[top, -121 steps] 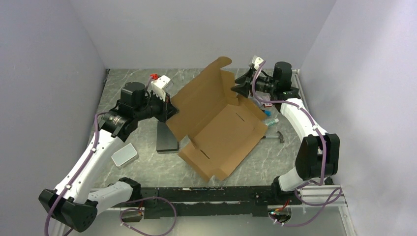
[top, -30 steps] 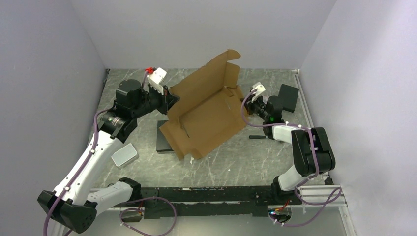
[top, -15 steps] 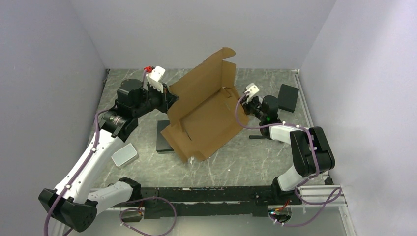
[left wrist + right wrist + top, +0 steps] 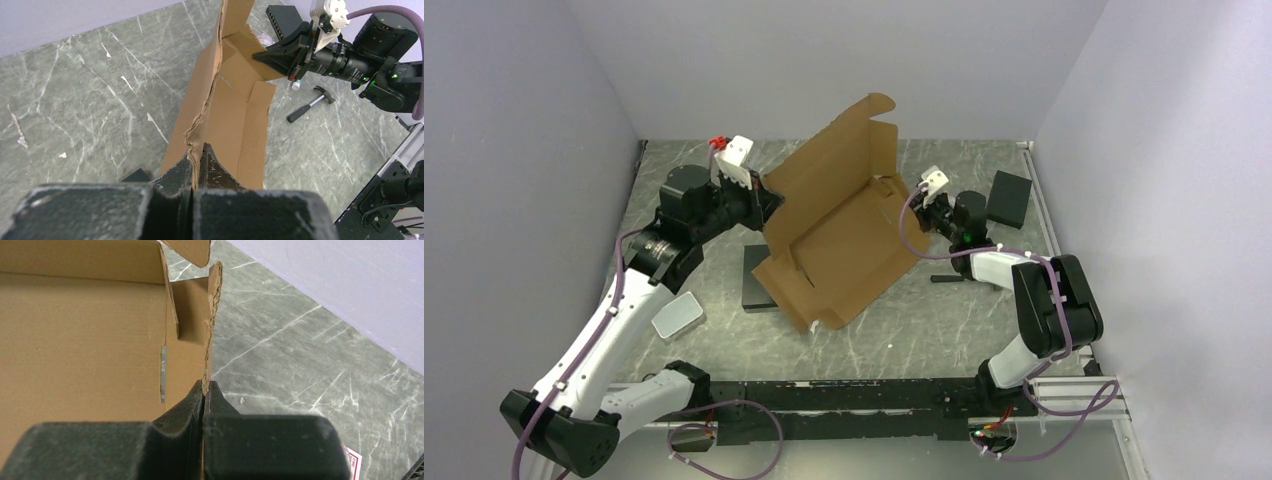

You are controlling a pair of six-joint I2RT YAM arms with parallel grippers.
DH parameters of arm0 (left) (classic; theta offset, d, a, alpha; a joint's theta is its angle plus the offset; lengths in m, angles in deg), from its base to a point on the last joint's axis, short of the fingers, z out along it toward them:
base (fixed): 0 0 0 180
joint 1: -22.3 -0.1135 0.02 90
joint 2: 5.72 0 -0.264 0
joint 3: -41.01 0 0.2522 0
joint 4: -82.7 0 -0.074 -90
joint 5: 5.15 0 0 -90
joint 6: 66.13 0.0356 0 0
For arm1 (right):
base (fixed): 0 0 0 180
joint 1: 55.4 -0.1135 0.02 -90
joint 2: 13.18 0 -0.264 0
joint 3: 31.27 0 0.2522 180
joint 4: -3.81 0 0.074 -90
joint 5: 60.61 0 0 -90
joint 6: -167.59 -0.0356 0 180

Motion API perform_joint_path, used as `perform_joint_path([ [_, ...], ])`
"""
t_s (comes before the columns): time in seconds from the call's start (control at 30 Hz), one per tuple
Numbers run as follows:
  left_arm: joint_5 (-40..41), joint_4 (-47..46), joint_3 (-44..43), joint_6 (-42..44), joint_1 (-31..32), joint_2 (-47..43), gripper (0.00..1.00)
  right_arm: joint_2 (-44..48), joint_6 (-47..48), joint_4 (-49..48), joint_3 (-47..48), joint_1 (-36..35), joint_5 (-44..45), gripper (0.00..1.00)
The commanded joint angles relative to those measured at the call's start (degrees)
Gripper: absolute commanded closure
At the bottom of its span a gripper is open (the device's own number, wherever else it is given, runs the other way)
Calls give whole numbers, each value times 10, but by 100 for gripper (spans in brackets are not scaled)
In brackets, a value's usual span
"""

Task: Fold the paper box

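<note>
Paper box (image 4: 839,230) tilted up at the middle of the table (image 4: 924,330), back panel standing steeply, left gripper (image 4: 196,159) pinched tight on its left cardboard edge, right gripper (image 4: 205,390) clamped on its right side flap, near-left corner seemingly resting over a black block (image 4: 757,288)

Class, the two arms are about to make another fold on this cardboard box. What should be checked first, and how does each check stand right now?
1. Left pincer shut on the paper box edge: ok.
2. Right pincer shut on the opposite edge: ok.
3. Gripped edges undamaged: not ok, the cardboard is crumpled at the left pincer.
4. Hammer lying apart from the box: ok.
5. Box free of the black slab: cannot tell, the box overlaps it in the top view.
</note>
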Motion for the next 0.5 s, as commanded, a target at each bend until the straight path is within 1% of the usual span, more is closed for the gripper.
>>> perform_joint_path([
  [0.0, 16, -44, 13, -46, -3, -24, 100, -5, -13, 22, 26, -4, -11, 100],
  [0.27, 12, -61, 32, -81, -8, -17, 100, -8, 22, 39, 37, -6, -6, 100],
  [0.47, 30, -65, 40, -98, -12, -21, 100, -6, 39, 35, 36, -13, -5, 100],
])
